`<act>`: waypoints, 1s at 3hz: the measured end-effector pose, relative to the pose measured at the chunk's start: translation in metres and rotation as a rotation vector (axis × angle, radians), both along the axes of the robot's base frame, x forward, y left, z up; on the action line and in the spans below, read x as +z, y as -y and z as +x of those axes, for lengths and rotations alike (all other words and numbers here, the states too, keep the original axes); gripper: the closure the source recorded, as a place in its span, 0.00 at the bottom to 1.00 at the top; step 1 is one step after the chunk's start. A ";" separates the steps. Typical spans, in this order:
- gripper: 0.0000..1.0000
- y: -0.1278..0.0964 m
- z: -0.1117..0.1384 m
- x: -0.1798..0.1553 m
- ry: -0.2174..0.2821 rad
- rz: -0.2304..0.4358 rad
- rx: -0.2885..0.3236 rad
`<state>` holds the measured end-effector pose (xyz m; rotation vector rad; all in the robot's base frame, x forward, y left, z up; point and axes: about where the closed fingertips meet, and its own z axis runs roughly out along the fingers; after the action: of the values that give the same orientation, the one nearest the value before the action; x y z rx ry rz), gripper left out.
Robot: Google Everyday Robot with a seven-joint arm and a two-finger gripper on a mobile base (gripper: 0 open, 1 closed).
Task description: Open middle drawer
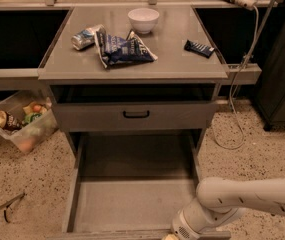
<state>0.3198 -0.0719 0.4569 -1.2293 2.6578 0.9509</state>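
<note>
The gripper (169,237) sits at the bottom edge of view, against the front of the middle drawer (132,204), on a white arm (252,198) reaching in from the right. Whether it is wide or narrow cannot be told. The drawer stands pulled far out, its shallow grey tray stretching just beyond the gripper and to its left. Further beyond is a higher drawer front (92,116) with a black handle (136,114). On the cabinet top (182,64), far beyond, stand a white bowl (143,19), a blue bag (124,49), a small can (84,36) and a dark bar (199,48); their print is unreadable. Far left of the gripper, a clear floor bin (19,126) holds mixed packets.
</note>
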 end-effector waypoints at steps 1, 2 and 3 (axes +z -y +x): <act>0.00 0.000 0.000 -0.001 -0.001 0.000 0.002; 0.00 0.006 -0.019 -0.008 -0.052 0.007 0.006; 0.00 0.006 -0.019 -0.007 -0.052 0.007 0.006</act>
<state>0.3004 -0.0782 0.4503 -1.2290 2.6889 1.0066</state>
